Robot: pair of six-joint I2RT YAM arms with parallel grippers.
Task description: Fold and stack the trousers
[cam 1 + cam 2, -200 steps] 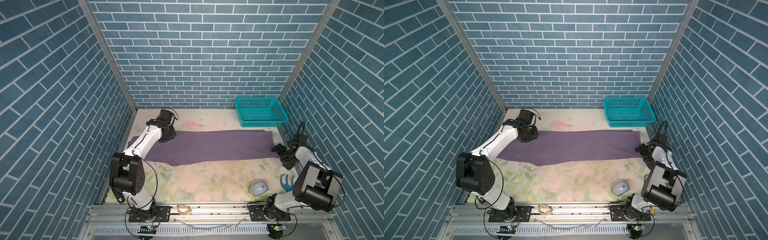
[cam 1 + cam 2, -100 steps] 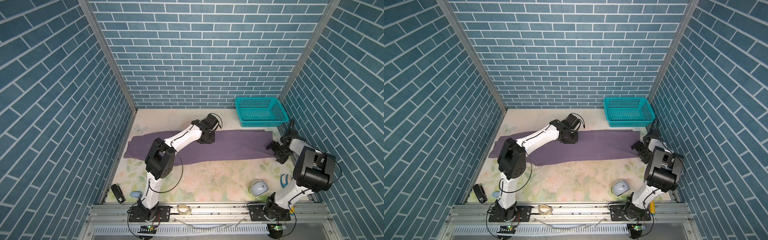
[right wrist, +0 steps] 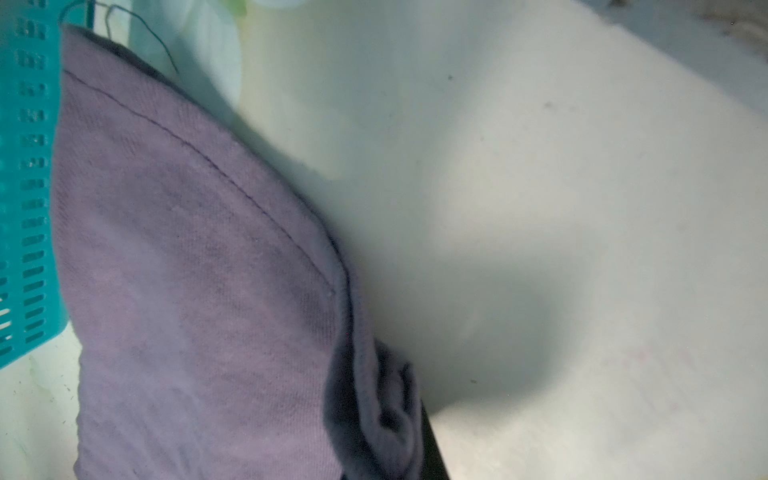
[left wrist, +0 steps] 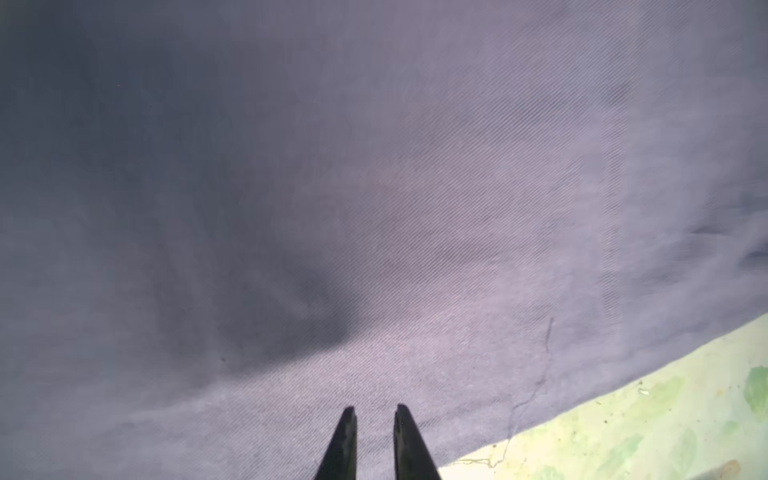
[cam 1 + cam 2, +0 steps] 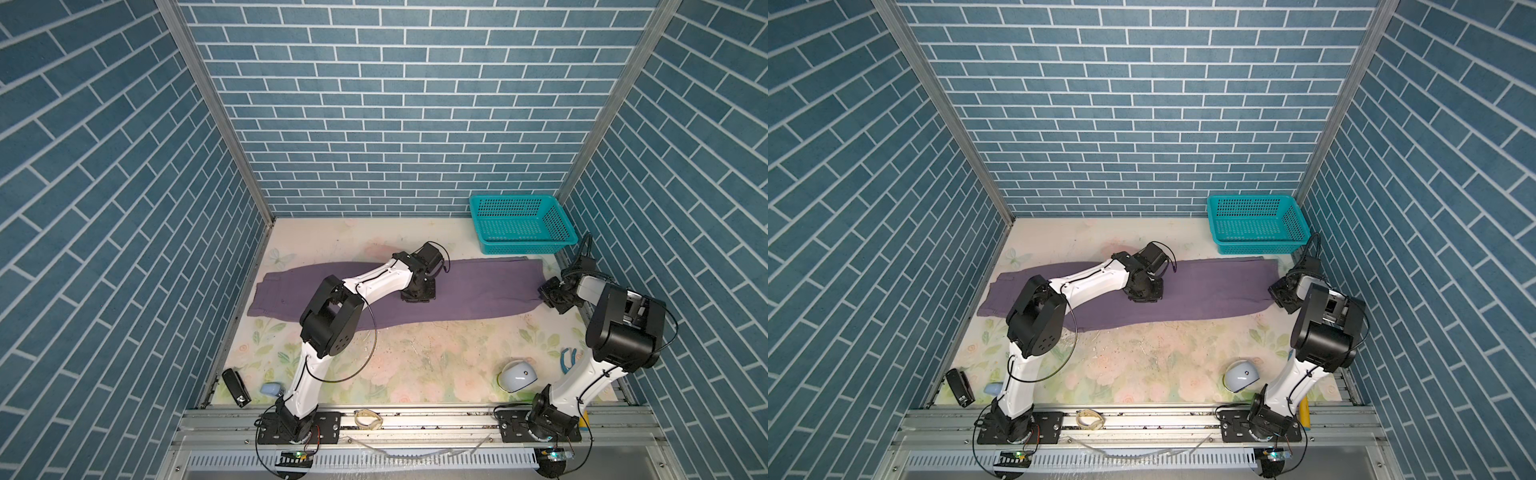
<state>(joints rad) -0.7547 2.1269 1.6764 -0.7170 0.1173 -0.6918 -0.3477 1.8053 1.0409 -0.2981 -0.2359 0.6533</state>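
left gripper (image 4: 376,409) is hovering over dusty-purple thin fabric trousers (image 5: 478,291), tips narrowly parted | right gripper (image 5: 549,292) is pinching their hem

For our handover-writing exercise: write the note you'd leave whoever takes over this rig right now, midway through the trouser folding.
Left gripper: tips slightly apart, holding nothing, over the middle of the trousers.
Right gripper: shut on the trousers' hem end, near the teal basket.
Done: trousers lie flat at full length across the mat.
To do: fold crosswise, then stack.
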